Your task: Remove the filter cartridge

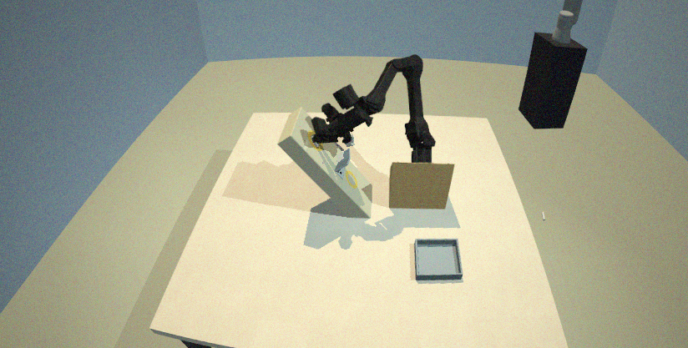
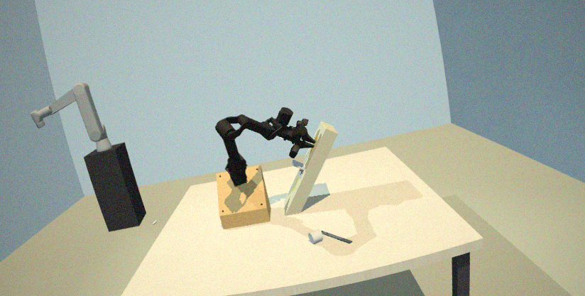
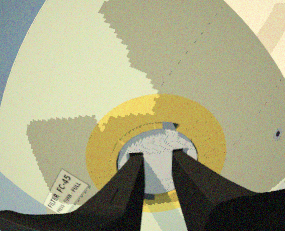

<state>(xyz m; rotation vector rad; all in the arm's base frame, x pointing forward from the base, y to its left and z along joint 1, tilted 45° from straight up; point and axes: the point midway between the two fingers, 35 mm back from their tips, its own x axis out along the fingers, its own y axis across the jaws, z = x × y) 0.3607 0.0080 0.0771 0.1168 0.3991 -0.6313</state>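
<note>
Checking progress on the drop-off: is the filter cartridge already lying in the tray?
No: the tray shows only its bare floor, and the cartridge sits in the panel's yellow ring, between the gripper's fingertips.

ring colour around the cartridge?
Yellow ring around the pale grey filter cartridge; clearest in the wrist view.

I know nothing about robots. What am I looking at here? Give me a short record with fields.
arm: one dark arm on a wooden block, reaching to a tilted panel
gripper: jaws in the two slots of the filter cartridge, shut on the part between them
cartridge: grey, round, inside a yellow ring, not yet out of the panel
label: small white sticker beside the ring, text too blurred to read
tray: blue-grey, square, nothing in it
table: a small white cylinder and a dark rod lying near it
</note>
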